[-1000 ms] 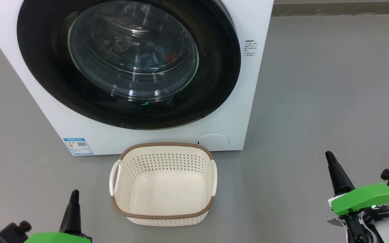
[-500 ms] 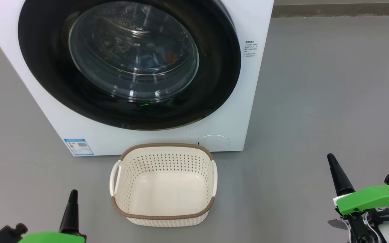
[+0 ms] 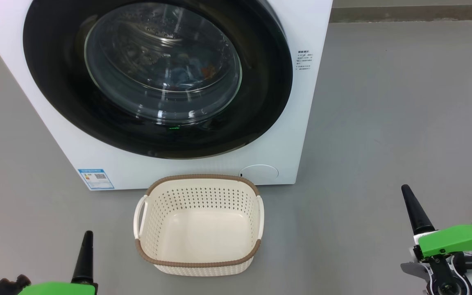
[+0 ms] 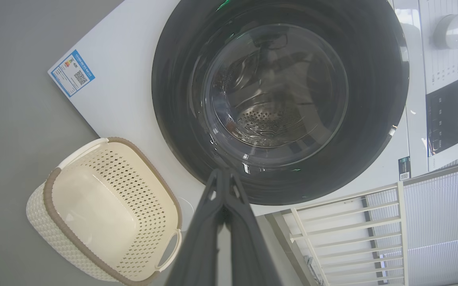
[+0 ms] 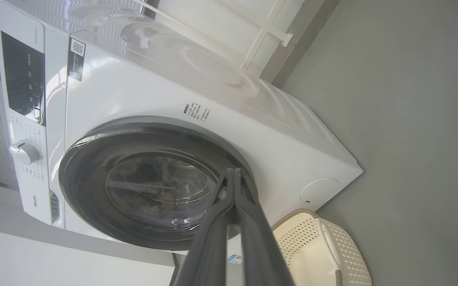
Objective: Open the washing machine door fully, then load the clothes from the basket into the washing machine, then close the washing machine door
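Two tools stand low in the head view, each with fingers pressed together and holding nothing: the left tool at lower left, the right tool at lower right. Between them, at bottom centre, the basket sits empty on the floor, just before the washing machine. At upper left the washing machine door is closed; the clothes show dimly behind its glass.

Glossy black door rim, perforated plastic basket
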You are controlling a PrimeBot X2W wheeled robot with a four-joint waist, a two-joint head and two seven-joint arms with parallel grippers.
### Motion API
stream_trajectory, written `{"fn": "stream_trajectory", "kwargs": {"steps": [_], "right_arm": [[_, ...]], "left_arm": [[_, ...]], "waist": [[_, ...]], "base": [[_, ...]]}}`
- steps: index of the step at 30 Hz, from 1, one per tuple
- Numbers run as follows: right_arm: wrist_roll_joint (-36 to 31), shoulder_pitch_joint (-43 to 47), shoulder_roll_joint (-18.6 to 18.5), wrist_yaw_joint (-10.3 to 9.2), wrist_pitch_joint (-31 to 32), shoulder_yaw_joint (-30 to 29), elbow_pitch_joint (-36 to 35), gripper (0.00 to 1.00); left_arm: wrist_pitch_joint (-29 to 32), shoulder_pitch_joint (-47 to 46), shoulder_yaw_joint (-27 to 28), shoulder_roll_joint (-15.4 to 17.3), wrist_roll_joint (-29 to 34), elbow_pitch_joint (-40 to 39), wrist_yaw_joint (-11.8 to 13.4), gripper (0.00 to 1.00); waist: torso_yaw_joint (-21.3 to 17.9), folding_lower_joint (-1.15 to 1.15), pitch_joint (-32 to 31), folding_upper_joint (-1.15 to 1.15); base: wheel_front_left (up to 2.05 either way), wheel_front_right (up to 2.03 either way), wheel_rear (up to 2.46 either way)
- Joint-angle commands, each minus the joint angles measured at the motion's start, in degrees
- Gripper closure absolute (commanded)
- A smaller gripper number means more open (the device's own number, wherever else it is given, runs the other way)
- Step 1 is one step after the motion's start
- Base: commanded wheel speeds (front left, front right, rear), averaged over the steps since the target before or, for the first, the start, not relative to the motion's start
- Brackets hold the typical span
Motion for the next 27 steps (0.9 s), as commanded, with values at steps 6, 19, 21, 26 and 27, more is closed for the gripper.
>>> {"fn": "stream_trajectory", "kwargs": {"steps": [6, 19, 21, 26, 27], "right_arm": [[4.1, 0.0, 0.4, 0.04, 1.4, -0.7, -2.2, 1.00], [9.8, 0.5, 1.8, 0.03, 3.4, -2.8, -2.9, 1.00], [10.8, 0.6, 2.0, 0.02, 3.8, -3.2, -3.0, 1.00], [13.2, 0.8, 2.5, 0.02, 4.6, -4.0, -3.3, 1.00], [13.6, 0.9, 2.6, 0.02, 4.8, -4.2, -3.4, 1.00]], "left_arm": [[1.3, -1.8, 2.4, 0.1, -3.7, -2.0, -0.7, 1.00], [3.2, -1.9, 4.0, -0.8, -9.3, -2.3, -1.0, 1.00], [3.5, -1.9, 4.3, -0.9, -10.2, -2.3, -1.0, 1.00], [4.3, -1.9, 4.9, -1.3, -12.5, -2.5, -1.2, 1.00], [4.5, -1.9, 5.1, -1.3, -13.0, -2.5, -1.2, 1.00]], "waist": [[0.0, 0.00, -0.1, 0.00], [0.1, 0.00, -0.3, 0.00], [0.1, 0.00, -0.3, 0.00], [0.1, 0.00, -0.4, 0.00], [0.1, 0.00, -0.4, 0.00]], "base": [[0.00, 0.00, 0.00], [0.00, 0.00, 0.00], [0.00, 0.00, 0.00], [0.00, 0.00, 0.00], [0.00, 0.00, 0.00]]}}
